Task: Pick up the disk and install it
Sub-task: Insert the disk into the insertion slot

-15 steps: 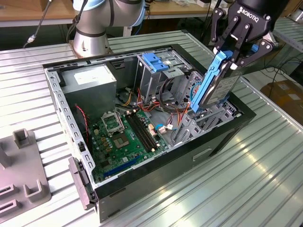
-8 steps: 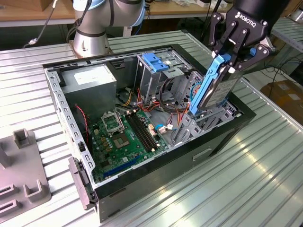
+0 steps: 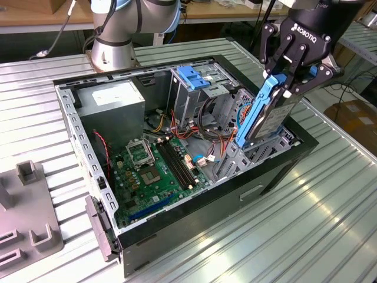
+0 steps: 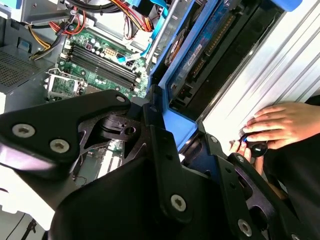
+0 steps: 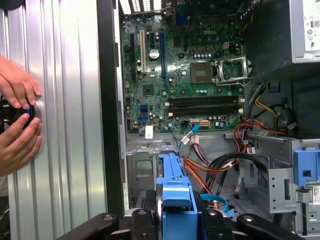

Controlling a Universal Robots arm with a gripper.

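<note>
Exterior view: the open computer case (image 3: 177,230) lies on its side on the ribbed metal table (image 3: 330,224). The disk (image 3: 268,121) stands tilted, nearly upright, at the case corner toward the exterior view's right. Its lower end is down at the metal drive bay (image 3: 227,162). The gripper (image 3: 287,88) pinches the disk's top end, fingers pressed on the blue carrier rail.

Risks, as judgement:
- The tilt may not match the bay slot, so the disk could jam on the bay's sheet-metal edge.
- The grip is on smooth plastic at one end only, so a side load could twist or slip the disk.
- The red and orange cables (image 3: 203,127) run just beside the bay and could get snagged or pinched under the disk.

Around:
- grey power supply (image 3: 112,100) at the far corner
- green motherboard (image 3: 156,168) on the case floor
- tall cage with a blue bracket (image 3: 191,76) near the bay
- grey fixture (image 3: 29,218) on the table, well apart

In the first wrist view, a person's hands (image 5: 17,145) rest on a small black knob on the table beside the case. That is near the arm's workspace, so there is a contact hazard.
</note>
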